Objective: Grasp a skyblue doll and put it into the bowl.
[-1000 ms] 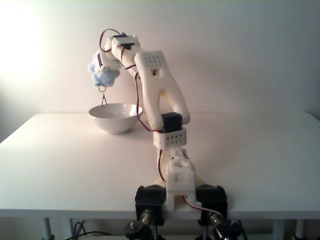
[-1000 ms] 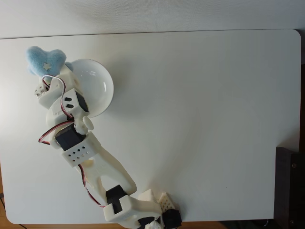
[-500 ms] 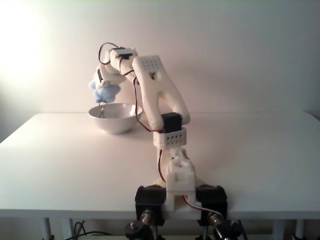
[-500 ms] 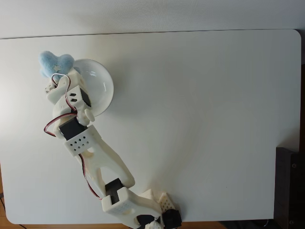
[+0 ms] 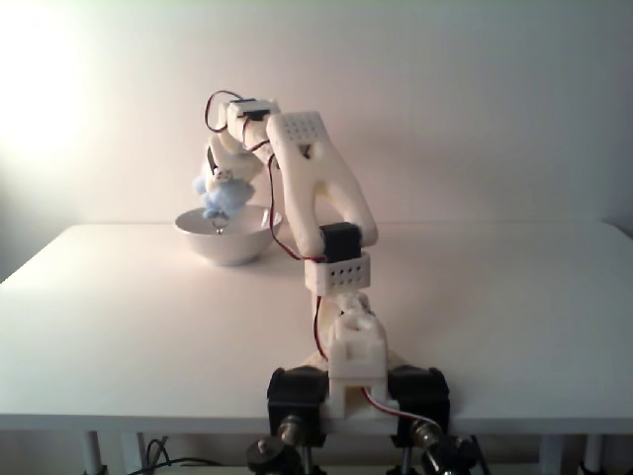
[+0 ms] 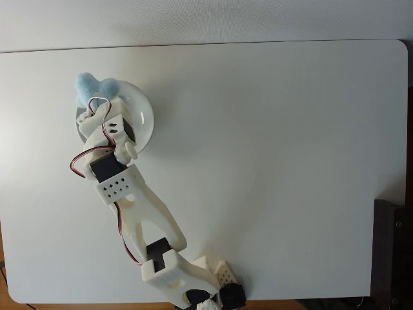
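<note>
The skyblue doll (image 5: pixel 224 195) hangs in my gripper (image 5: pixel 222 176) just above the white bowl (image 5: pixel 229 237); its metal clasp dangles down into the bowl's opening. From above, the skyblue doll (image 6: pixel 95 87) lies over the far left rim of the bowl (image 6: pixel 143 115), with the gripper (image 6: pixel 97 103) shut on it and the wrist covering much of the bowl's left half. The fingertips are hidden behind the plush and the wrist.
The white arm's base (image 5: pixel 354 381) is clamped at the table's near edge. A bare white tabletop (image 6: pixel 271 148) stretches to the right of the bowl. A dark object (image 6: pixel 392 255) stands past the table's right edge.
The gripper has swung right and come down with the doll, from beyond the bowl's left rim to over the bowl. The clasp now hangs inside the bowl.
</note>
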